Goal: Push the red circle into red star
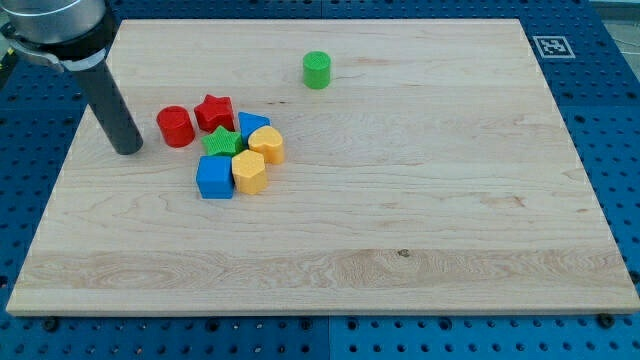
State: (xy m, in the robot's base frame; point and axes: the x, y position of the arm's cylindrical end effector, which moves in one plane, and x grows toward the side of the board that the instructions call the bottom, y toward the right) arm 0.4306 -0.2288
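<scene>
You see the pale wooden board [420, 220] filling most of the frame, lying on a blue perforated table [600, 150] with a small black-and-white marker tag [551, 45] at the upper right. The arm comes in from the upper left corner as a grey housing, and from it the straight dark rod [112, 105] leans down and to the view's right. My tip [129, 149] rests on the board in the upper left area, touching no block; it is a bare rod, with nothing that opens or closes and nothing held.

Just to the right of my tip, with a small gap, stands the red circle block [175, 126]. The red star block [214, 112] is right beside it on its right, the two very close or touching; you cannot tell which. Below the star sits a tight cluster: the blue cube [214, 178], the yellow hexagonal block [249, 172], a second yellow block [267, 144], the green star block [222, 142] and a blue triangular block [252, 123]. The green cylinder [316, 69] stands alone near the top centre.
</scene>
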